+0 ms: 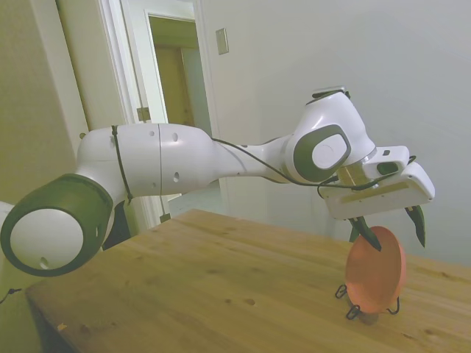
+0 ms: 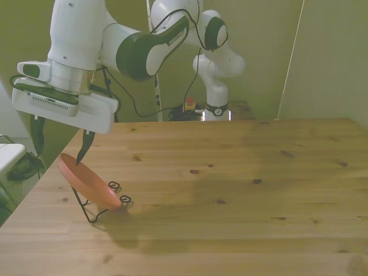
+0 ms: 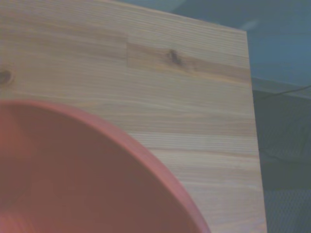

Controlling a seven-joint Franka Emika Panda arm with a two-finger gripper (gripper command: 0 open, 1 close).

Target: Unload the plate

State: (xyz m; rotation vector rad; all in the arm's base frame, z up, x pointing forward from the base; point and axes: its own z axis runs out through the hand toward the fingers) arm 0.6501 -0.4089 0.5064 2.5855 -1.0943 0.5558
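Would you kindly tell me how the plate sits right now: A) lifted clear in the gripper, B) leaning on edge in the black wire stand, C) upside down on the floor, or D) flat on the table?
B: the plate leans tilted in the wire stand on the table, with the open gripper straddling its top rim, not closed.

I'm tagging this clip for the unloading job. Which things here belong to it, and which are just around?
Belongs to the job:
plate, leaning in its stand
black wire stand
gripper, open above the plate's top edge

Just around:
wooden table
doorway behind the arm
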